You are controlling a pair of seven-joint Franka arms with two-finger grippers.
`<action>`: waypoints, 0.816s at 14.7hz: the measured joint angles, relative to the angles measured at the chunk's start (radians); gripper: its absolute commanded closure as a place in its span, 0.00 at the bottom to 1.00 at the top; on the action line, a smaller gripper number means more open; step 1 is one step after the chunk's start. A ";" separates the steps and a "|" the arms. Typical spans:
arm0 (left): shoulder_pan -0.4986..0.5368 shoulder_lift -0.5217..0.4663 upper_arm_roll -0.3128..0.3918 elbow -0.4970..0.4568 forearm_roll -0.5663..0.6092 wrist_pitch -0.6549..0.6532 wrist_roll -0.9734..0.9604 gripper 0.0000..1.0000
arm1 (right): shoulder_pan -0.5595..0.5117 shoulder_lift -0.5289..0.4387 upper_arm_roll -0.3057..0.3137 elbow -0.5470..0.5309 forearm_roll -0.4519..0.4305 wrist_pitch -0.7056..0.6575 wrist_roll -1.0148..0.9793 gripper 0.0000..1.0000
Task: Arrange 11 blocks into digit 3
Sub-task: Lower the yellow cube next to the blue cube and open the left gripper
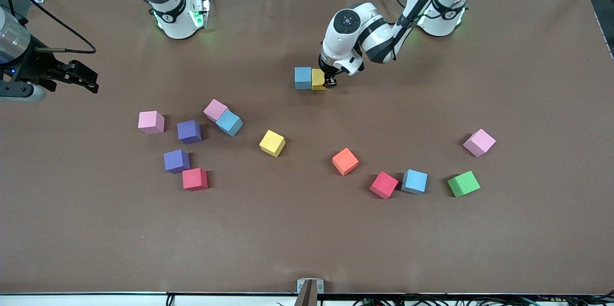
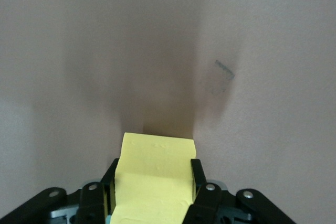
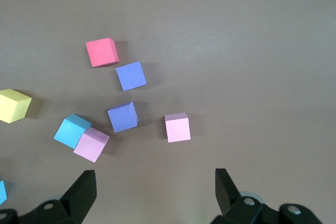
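My left gripper [image 1: 330,79] is shut on a yellow block [image 1: 317,79], which sits down at the table, touching a light blue block [image 1: 302,78]. In the left wrist view the yellow block [image 2: 155,179] fills the gap between the fingers of the left gripper [image 2: 154,167]. Loose blocks lie nearer the front camera: purple [image 1: 189,132], purple [image 1: 176,161], red [image 1: 195,179], light blue [image 1: 229,123], yellow [image 1: 272,143], orange [image 1: 345,161], red [image 1: 384,184], light blue [image 1: 415,181], green [image 1: 464,183]. My right gripper [image 1: 79,76] waits open and empty at the right arm's end of the table, shown as the right gripper [image 3: 155,187] above the purple blocks [image 3: 131,76].
Three pink cubes lie among the blocks: one [image 1: 151,122] beside the purple ones, one [image 1: 215,110] touching the light blue block, one [image 1: 479,142] toward the left arm's end above the green block. Bare brown table [image 1: 307,239] stretches along the front edge.
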State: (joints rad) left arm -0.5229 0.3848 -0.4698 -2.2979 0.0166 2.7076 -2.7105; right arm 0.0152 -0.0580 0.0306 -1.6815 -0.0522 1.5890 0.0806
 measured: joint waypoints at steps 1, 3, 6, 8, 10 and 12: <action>-0.003 0.002 0.001 0.003 0.000 0.000 0.000 0.61 | 0.000 0.000 0.000 0.000 0.000 0.000 0.000 0.00; -0.006 0.005 0.001 0.007 0.000 0.000 0.000 0.49 | 0.000 0.000 0.000 0.000 0.000 0.000 0.000 0.00; -0.006 0.009 0.001 0.010 0.000 0.000 0.000 0.00 | 0.000 0.000 0.000 0.000 0.000 0.000 0.000 0.00; -0.006 0.014 0.001 0.017 0.000 0.000 0.000 0.00 | 0.000 0.000 0.000 0.000 0.000 0.000 0.000 0.00; -0.007 0.025 0.001 0.025 0.000 0.000 0.000 0.00 | 0.000 0.000 0.000 0.000 0.000 0.000 0.000 0.00; -0.007 0.033 0.002 0.036 0.000 0.000 0.000 0.00 | 0.000 0.000 0.000 0.000 0.000 0.000 0.000 0.00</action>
State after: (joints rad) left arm -0.5296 0.4180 -0.4682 -2.2623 0.0166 2.7076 -2.7106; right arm 0.0152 -0.0580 0.0306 -1.6815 -0.0522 1.5890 0.0806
